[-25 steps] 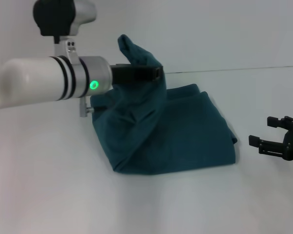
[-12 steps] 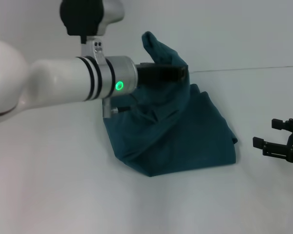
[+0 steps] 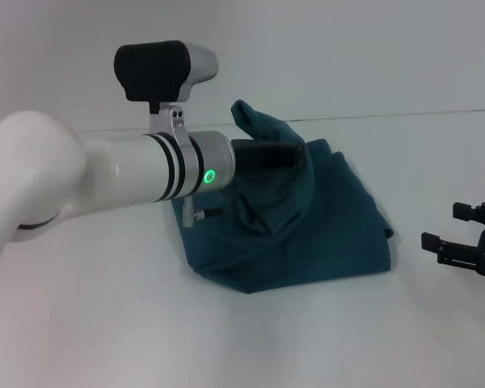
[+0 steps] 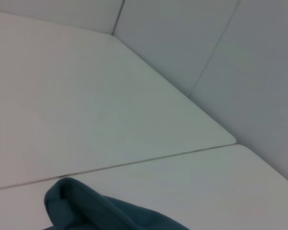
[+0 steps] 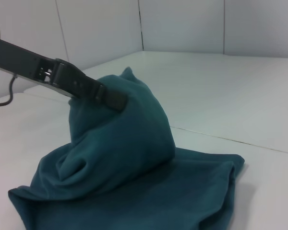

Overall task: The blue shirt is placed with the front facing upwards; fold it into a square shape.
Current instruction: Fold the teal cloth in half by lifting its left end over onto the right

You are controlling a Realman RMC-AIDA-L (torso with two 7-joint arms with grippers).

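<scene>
A white left arm (image 3: 105, 182) with black rings, green light, black-capped wrist camera (image 3: 163, 71); black right gripper (image 3: 469, 242).

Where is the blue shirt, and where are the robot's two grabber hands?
blue shirt (image 3: 323, 234): head view, on the flat folded part lying on the table.
left gripper (image 3: 295, 155): head view, at its tip, pinching the lifted cloth.
right gripper (image 3: 457, 228): head view, between its open fingers, off to the side.

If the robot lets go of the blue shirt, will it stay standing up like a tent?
Probably not. The blue shirt looks floppy: it hangs in soft folds from the left gripper and bunches on the table. It would likely slump flat once released. It also seems light, since one raised corner lifts easily. The right gripper waits aside.
</scene>
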